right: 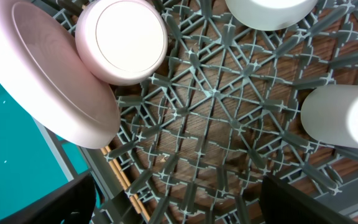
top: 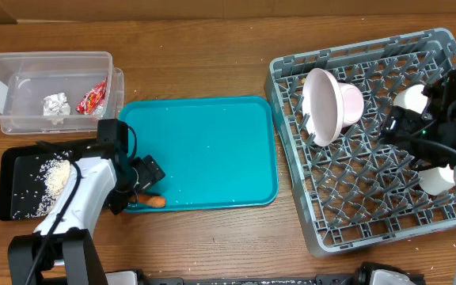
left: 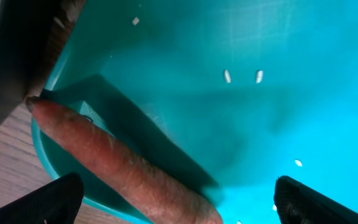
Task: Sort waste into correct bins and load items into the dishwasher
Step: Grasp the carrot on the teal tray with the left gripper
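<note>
**Carrot at the tray's rim, dishes in the rack**

The left gripper (left: 176,198), jaws apart and holding nothing, hovers low over the front-left corner of the teal serving tray (top: 212,142). There the orange carrot (left: 117,168) lies along the rim. The clear tub (top: 22,67) holds the red wrapper (top: 93,97), its print too small to read, and the paper ball (top: 55,104). Rice (top: 54,176) is heaped in the black tray (top: 14,162). The right gripper (right: 176,200), jaws also apart, hangs above the grey dish rack (top: 347,214). In the rack the plate (right: 48,81) stands on edge with a bowl (right: 122,40) against it. The chopsticks (right: 122,180) lie along the rack's edge nearest the teal tray.
</note>
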You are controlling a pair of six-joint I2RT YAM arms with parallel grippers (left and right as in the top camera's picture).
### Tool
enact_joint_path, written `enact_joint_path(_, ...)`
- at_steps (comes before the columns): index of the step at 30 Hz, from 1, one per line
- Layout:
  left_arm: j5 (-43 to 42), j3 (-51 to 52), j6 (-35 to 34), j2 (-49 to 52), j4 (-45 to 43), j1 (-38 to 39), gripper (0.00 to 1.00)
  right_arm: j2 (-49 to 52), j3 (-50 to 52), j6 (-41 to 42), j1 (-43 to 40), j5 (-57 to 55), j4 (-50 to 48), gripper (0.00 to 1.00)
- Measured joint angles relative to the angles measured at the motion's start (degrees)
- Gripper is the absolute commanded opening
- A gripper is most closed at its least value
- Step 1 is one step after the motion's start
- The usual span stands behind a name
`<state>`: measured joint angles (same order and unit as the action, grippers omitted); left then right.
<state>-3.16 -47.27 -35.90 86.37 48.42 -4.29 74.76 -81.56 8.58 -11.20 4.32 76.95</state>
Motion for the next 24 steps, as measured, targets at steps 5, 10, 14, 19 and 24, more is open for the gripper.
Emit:
enact_joint_path(5,0.0,2.4,-0.3,0.0,-4.5,0.0,0.82,0.0,0.0,0.0,0.0,0.0,0.0,0.87)
enact_joint_path(10,0.0,4.6,-0.6,0.0,-8.2,0.0,0.64,0.0,0.0,0.0,0.0,0.0,0.0,0.87)
enact_joint_path(14,0.0,4.9,-0.4,0.0,-8.3,0.0,0.49,0.0,0.0,0.0,0.0,0.0,0.0,0.87)
enact_joint_path(19,0.0,5.0,-0.1,0.0,-10.5,0.0,0.19,0.0,0.0,0.0,0.0,0.0,0.0,0.87)
enact_joint_path(24,0.0,5.0,0.0,0.0,-12.4,0.0,0.04,0.0,0.0,0.0,0.0,0.0,0.1,0.87)
